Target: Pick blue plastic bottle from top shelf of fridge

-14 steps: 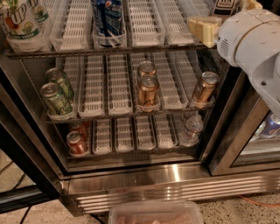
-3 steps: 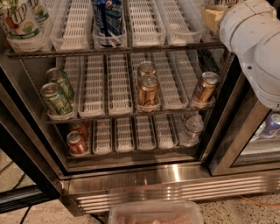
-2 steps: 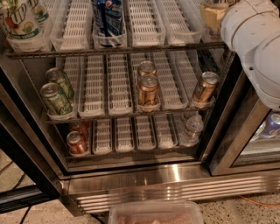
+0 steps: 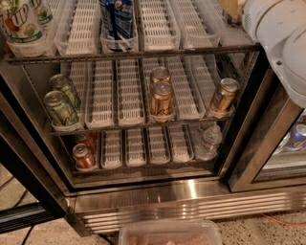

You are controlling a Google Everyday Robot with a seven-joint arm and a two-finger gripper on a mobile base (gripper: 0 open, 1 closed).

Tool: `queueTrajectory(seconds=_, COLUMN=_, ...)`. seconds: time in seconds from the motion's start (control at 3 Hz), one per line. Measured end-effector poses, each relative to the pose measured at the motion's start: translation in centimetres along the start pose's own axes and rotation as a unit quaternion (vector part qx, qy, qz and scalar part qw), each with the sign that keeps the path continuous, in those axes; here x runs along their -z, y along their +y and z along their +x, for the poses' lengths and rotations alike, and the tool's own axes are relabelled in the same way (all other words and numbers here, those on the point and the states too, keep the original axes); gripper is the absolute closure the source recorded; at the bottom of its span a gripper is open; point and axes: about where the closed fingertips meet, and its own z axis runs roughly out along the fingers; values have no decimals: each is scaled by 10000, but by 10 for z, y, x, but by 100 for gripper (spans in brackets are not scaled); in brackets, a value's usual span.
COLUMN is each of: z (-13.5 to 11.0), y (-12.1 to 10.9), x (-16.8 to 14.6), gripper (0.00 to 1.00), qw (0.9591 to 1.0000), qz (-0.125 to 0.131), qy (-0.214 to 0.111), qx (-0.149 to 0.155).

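- Arm [image 4: 279, 33]: smooth, rounded white shells, slightly glossy, with a thin dark seam between sections.
- Hand [image 4: 232, 7]: apparently pale tan and blocky, at the upper right, just left of the arm.

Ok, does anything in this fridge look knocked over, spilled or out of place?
Nothing stands out: the cans and the Pepsi bottle stand upright in their lanes, and no spill shows. The gripper is at the right end of the top shelf, largely cut off by the top edge of the view.
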Motion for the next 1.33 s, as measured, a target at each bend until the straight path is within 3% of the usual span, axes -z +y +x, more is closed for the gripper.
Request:
queueTrajectory(seconds=0.33, z=-16, y=5, x=7, gripper=100, qw=9994, qz=-234, qy=9, qx=-240)
queueTrajectory(seconds=0.67, z=-23, y=19, x=31, gripper=100, qw=9969, qz=-713, qy=216, qx=-259)
queueTrajectory(seconds=1.0, z=-9, y=29, x=71, gripper=100, qw=9897, qz=-1200, qy=753, qx=-194)
queueTrajectory(seconds=1.33, z=9, y=34, x=107, gripper=100, qw=9778, qz=-1662, qy=1267, qx=-139)
